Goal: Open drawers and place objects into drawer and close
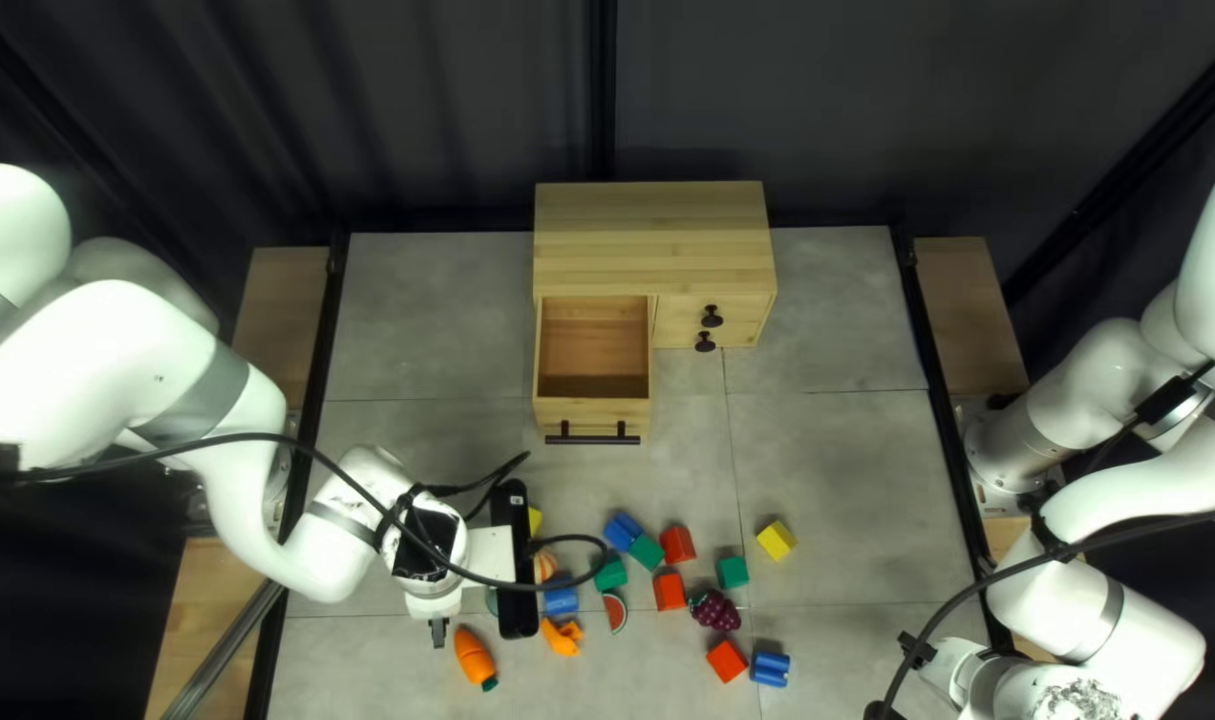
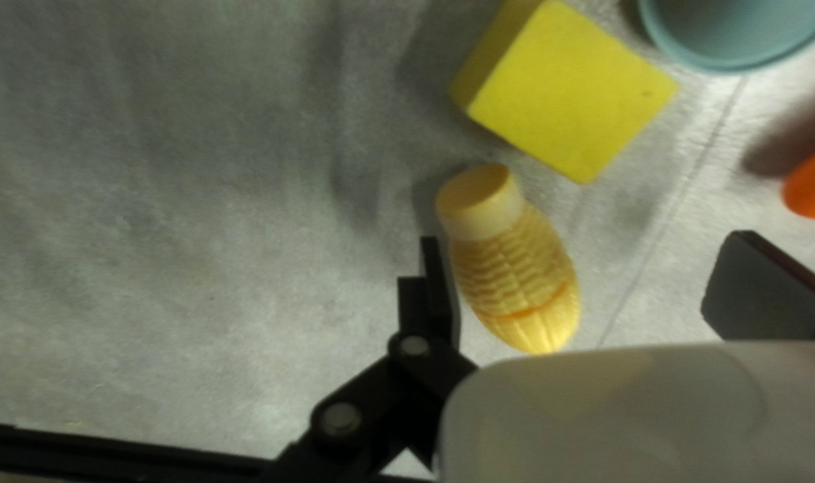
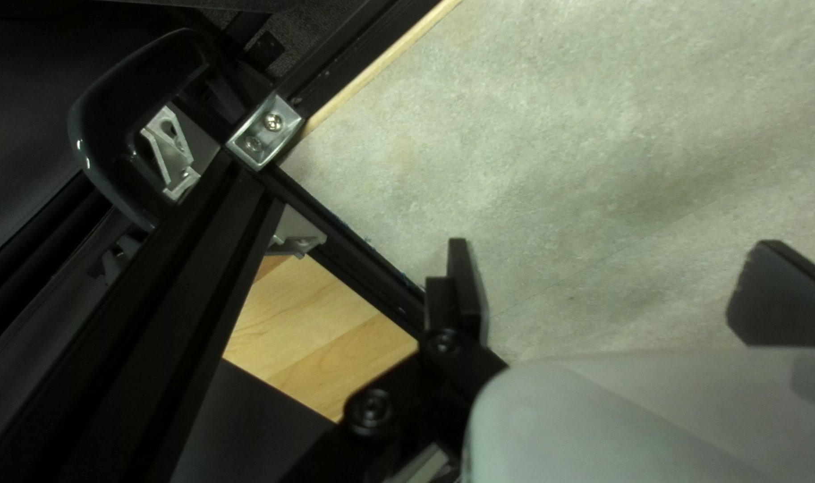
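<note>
Drawer [image 1: 594, 350] on the left half of the wooden cabinet [image 1: 650, 238] stands pulled out, at the upper middle of the top left view, while two round black knobs [image 1: 712, 316] show on the cabinet's right half. Across the lower middle of that view, on the counter [image 1: 821, 467], lie the toys: red, green and blue blocks, a watermelon slice [image 1: 614, 614], a bunch of grapes [image 1: 714, 612] and, near the lower left, a carrot [image 1: 470, 654]. My left gripper [image 1: 512, 560] is over the left end of this group. In the left wrist view, my left gripper [image 2: 591, 255] has its fingers well apart, with a toy corn cob [image 2: 515, 268] between them, nearer one finger; a yellow block [image 2: 568, 89] and a teal cup [image 2: 738, 58] sit ahead. My right gripper [image 3: 609, 268], its fingers also spread, faces bare counter beside the black rail [image 3: 354, 250].
</note>
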Robot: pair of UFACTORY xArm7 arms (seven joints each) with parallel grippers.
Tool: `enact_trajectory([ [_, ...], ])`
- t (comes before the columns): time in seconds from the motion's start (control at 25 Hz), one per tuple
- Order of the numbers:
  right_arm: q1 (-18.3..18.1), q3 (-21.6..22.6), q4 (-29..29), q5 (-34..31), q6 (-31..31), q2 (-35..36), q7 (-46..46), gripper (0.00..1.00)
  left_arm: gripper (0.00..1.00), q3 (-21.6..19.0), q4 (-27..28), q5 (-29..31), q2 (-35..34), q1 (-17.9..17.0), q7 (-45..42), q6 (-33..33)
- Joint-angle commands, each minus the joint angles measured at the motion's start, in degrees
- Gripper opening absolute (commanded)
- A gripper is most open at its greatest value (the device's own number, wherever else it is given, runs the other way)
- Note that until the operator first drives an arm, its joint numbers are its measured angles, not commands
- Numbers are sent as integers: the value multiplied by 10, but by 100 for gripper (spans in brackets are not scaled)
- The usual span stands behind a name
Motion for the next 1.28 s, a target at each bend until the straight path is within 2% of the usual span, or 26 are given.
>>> enact_trajectory([
  [0.04, 0, 0, 0, 0, 0, 0, 0, 100, 7, -1, -7, 1, -5, -2, -20, -4],
  [0.08, 0, 0, 0, 0, 0, 0, 0, 100, 0, -1, -4, 8, -3, -3, -32, -3],
  [0.36, 0, 0, 0, 0, 0, 0, 0, 100, 0, -6, 19, 28, -39, -4, -74, 63],
  [0.56, 0, 0, 0, 0, 0, 0, 0, 100, 0, 6, 69, 59, -106, 14, -74, 185],
  [0.64, 0, 0, 0, 0, 0, 0, 0, 100, 0, 12, 101, 92, -126, 28, -73, 234],
  [0.8, 0, 0, 0, 0, 0, 0, 0, 100, 0, 19, 179, 209, -164, 68, -54, 319],
  [1.04, 0, 0, 0, 0, 0, 0, 0, 100, 0, 38, 210, 378, -183, 115, 0, 310],
  [1.12, 0, 0, 0, 0, 0, 0, 0, 100, 0, 51, 210, 441, -168, 134, 7, 273],
  [1.24, 0, 0, 0, 0, 0, 0, 0, 100, 1, 59, 209, 496, -139, 147, -12, 231],
  [1.28, 0, 0, 0, 0, 0, 0, 0, 100, 8, 63, 214, 523, -115, 154, -28, 210],
])
